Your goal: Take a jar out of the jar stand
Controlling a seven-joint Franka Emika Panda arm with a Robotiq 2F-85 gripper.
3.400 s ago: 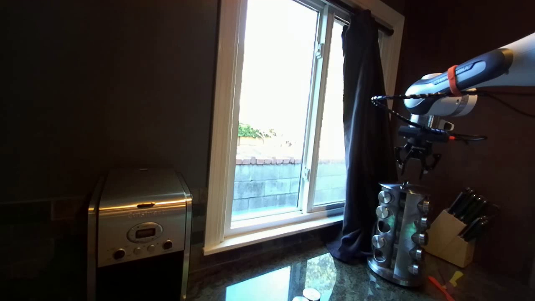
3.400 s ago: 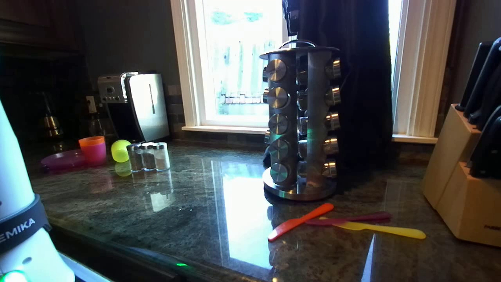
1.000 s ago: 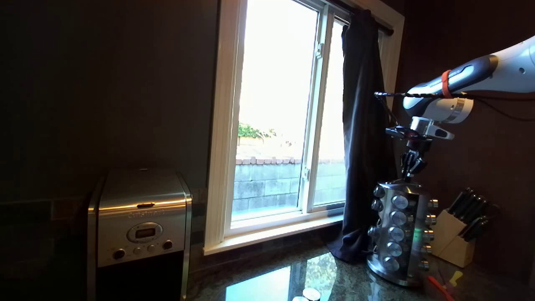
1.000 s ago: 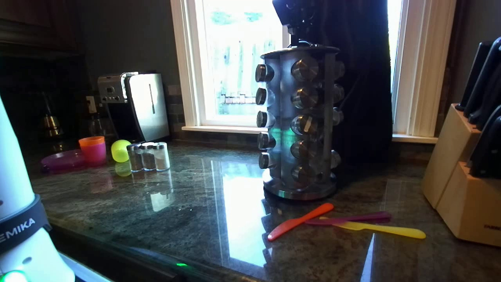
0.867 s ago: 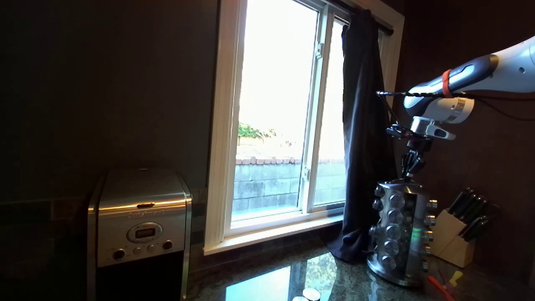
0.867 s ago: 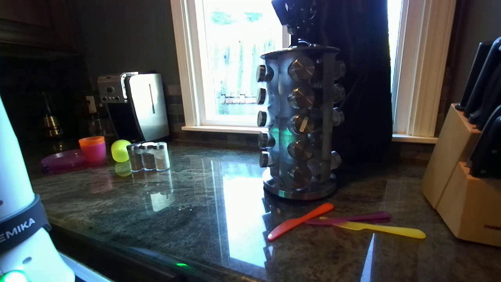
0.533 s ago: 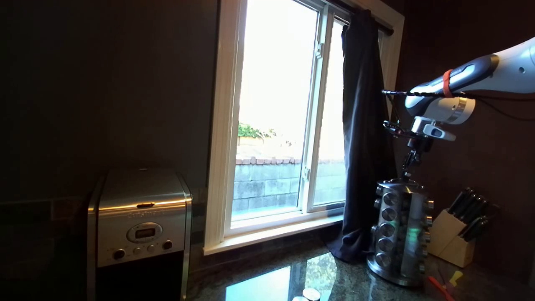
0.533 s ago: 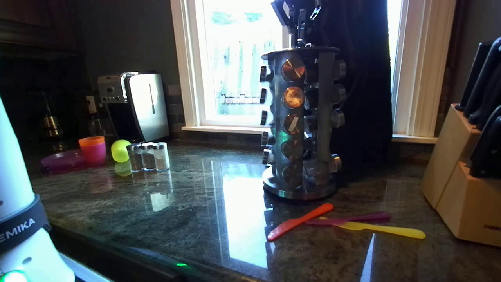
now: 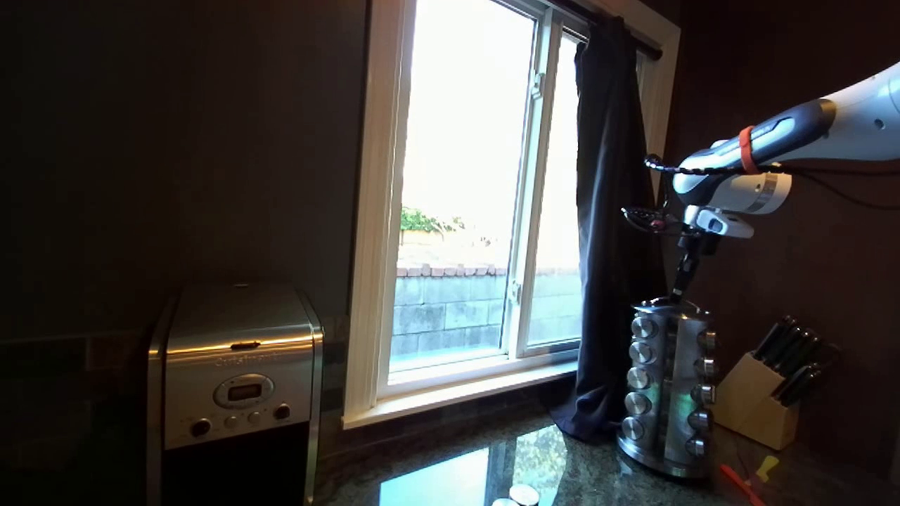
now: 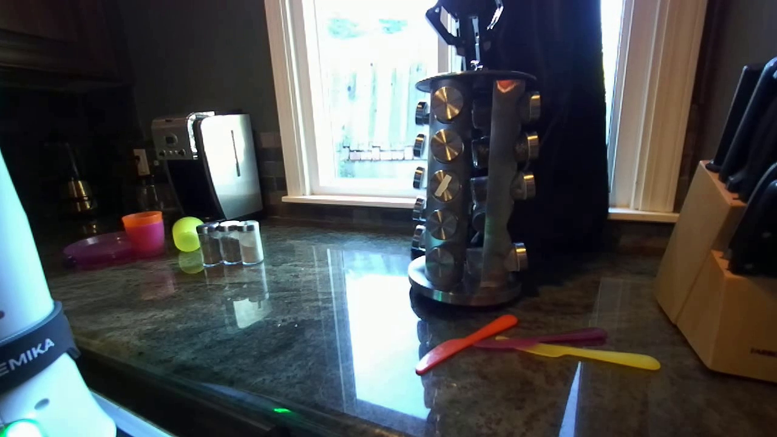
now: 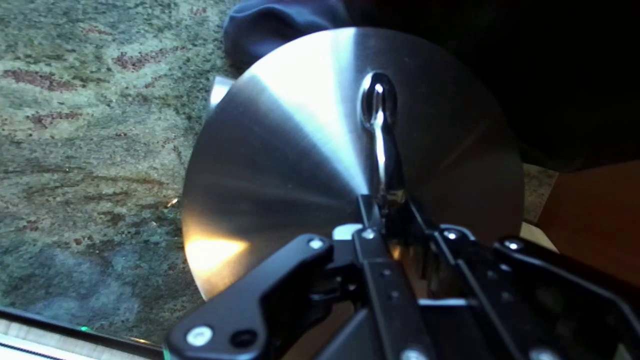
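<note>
In both exterior views the jar stand [image 9: 690, 404], a silvery round carousel, stands on the counter, leaning slightly. Its top plate [image 11: 280, 155] fills the middle of the wrist view. Columns of jars with shiny round lids sit in its sides, such as a jar [image 10: 447, 145] in the front column. Some slots on the far side are hidden. My gripper [image 11: 389, 205] comes down from above and is shut on the arched metal handle [image 11: 381, 142] on the plate, one finger on each side of it. In an exterior view the gripper [image 10: 475, 59] hides most of that handle.
Close by the stand are a wooden knife block [image 10: 698, 303] and orange [image 10: 464, 346], purple and yellow plastic knives. A dark curtain [image 9: 612, 211] hangs right behind it. Farther off are three small glass jars [image 10: 229, 243], cups [image 10: 144, 233] and a silver appliance [image 10: 227, 164].
Since the earliest frames my gripper has come down, taken the handle and turned, and the stand has turned with it. In the last half second the stand's top has tipped over slightly.
</note>
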